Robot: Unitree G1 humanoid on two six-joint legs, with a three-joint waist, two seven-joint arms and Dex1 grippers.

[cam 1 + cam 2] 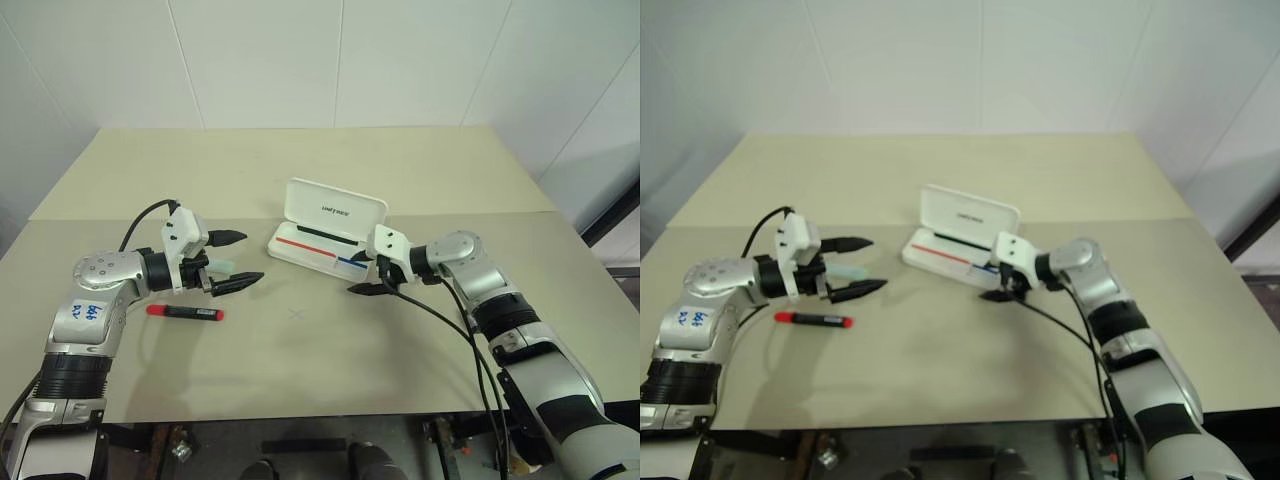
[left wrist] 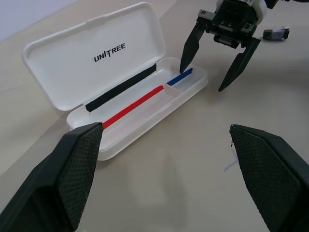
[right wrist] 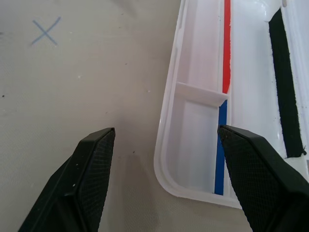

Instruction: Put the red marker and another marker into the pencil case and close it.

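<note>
White hard-shell hinged pencil case lies lid-up near bench centre, tray empty but for thin red and blue stripes and a black strip; no marker is in it yet, so I judge loading has not begun. Slim red marker with dark middle band lies flat at about eight o'clock from the case, well apart. Light green marker with paler cap lies just beyond the left gripper, jaws spread, empty. Right gripper hovers over the case's near corner, jaws spread, holding nothing. Next move calls for a descent onto one marker. Beige bench carries a small pen-drawn cross; nothing blocks either reach.
</note>
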